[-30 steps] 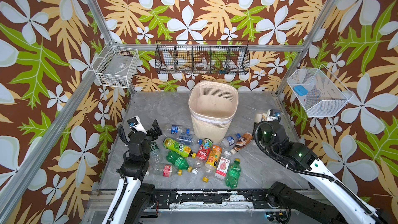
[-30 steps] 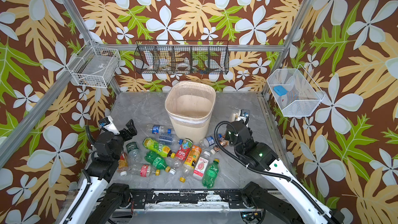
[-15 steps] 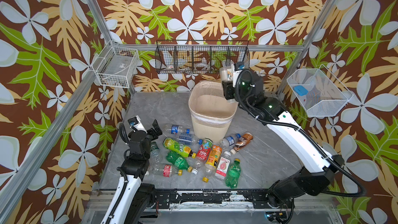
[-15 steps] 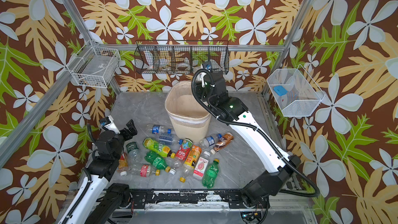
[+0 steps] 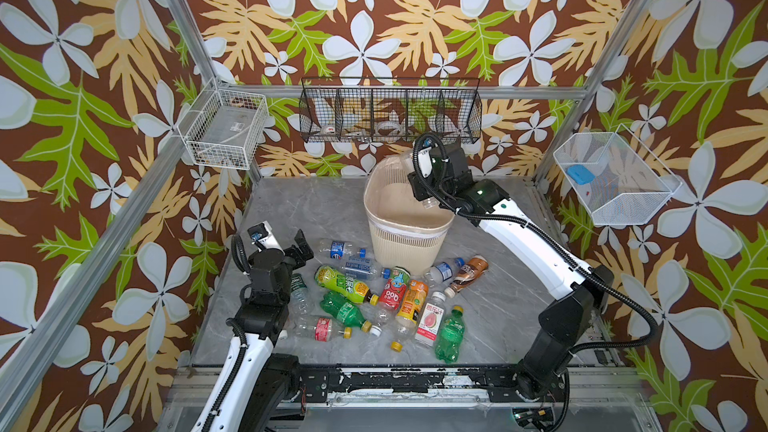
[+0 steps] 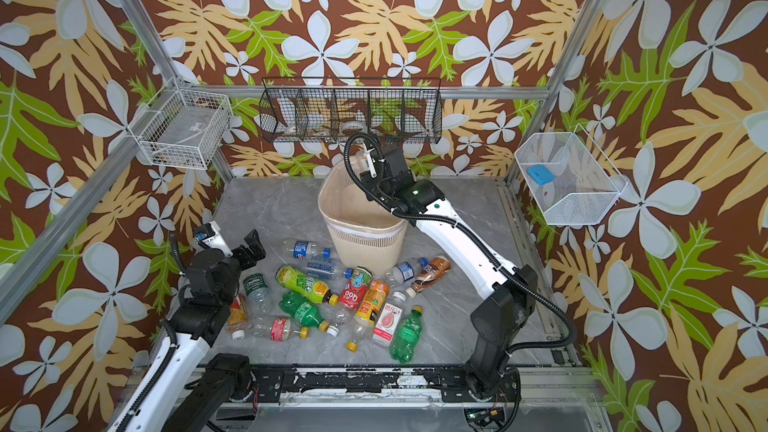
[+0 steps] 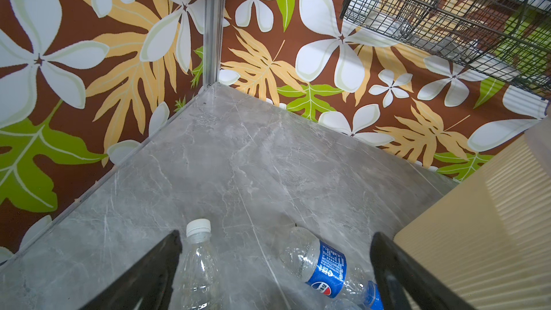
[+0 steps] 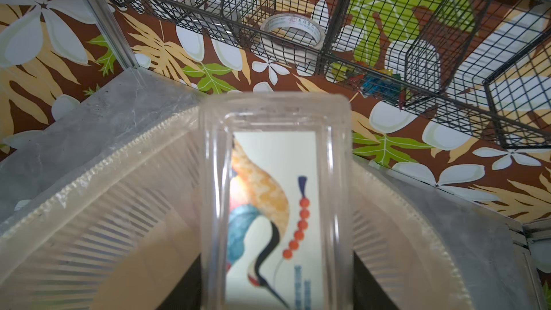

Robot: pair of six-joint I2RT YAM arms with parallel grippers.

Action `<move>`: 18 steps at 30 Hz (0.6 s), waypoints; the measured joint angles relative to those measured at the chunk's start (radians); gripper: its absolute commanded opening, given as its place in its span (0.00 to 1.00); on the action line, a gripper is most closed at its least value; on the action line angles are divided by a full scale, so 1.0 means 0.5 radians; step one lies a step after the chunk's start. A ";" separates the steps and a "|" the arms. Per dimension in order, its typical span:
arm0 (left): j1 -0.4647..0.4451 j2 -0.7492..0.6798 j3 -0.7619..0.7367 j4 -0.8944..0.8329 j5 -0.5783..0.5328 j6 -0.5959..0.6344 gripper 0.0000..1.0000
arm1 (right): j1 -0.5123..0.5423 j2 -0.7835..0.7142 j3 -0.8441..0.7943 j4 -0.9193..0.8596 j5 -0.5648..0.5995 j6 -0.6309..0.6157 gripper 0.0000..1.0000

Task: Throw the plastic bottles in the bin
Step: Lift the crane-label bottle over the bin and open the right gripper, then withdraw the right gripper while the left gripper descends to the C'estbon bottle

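My right gripper (image 5: 420, 178) (image 6: 369, 170) is shut on a clear square-sided plastic bottle (image 8: 274, 204) with a crane picture on its label. It holds the bottle tilted over the open mouth of the cream bin (image 5: 405, 238) (image 6: 361, 243), near the far rim (image 8: 89, 180). Several plastic bottles (image 5: 374, 297) lie in a heap in front of the bin, among them a green one (image 5: 449, 334) and a brown one (image 5: 467, 274). My left gripper (image 5: 291, 248) (image 7: 274, 269) stands open above the table's left side. Below it lie a clear white-capped bottle (image 7: 198, 263) and a blue-labelled one (image 7: 325, 269).
A black wire rack (image 5: 390, 116) hangs on the back wall just behind the bin, with a tape roll (image 8: 290, 29) in it. White wire baskets hang at the left (image 5: 224, 130) and right (image 5: 611, 180). The bin's ribbed side (image 7: 477, 234) stands close beside my left gripper.
The right arm swung up from the table's right side with the clear bottle and now holds it over the bin's mouth. The left arm has stayed in place.
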 measured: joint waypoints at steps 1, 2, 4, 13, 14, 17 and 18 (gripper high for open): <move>0.000 0.005 0.001 -0.004 0.000 0.000 1.00 | 0.000 0.003 -0.002 -0.002 -0.012 -0.001 0.54; 0.000 0.011 0.005 -0.009 -0.001 0.000 1.00 | 0.000 0.004 -0.004 -0.002 -0.012 0.000 0.60; 0.000 0.030 0.021 -0.024 -0.001 -0.001 1.00 | 0.001 0.003 -0.004 -0.001 -0.013 0.001 0.74; 0.000 0.102 0.063 -0.087 -0.002 -0.008 1.00 | 0.001 -0.419 -0.224 0.101 0.091 0.060 1.00; 0.000 0.106 0.063 -0.090 -0.002 -0.008 1.00 | 0.001 -0.526 -0.325 0.142 0.109 0.075 1.00; 0.000 0.114 0.065 -0.091 -0.002 -0.008 1.00 | 0.000 -0.909 -0.752 0.278 0.182 0.168 0.99; 0.000 0.116 0.065 -0.091 -0.002 -0.009 1.00 | 0.000 -1.049 -0.920 0.311 0.209 0.211 1.00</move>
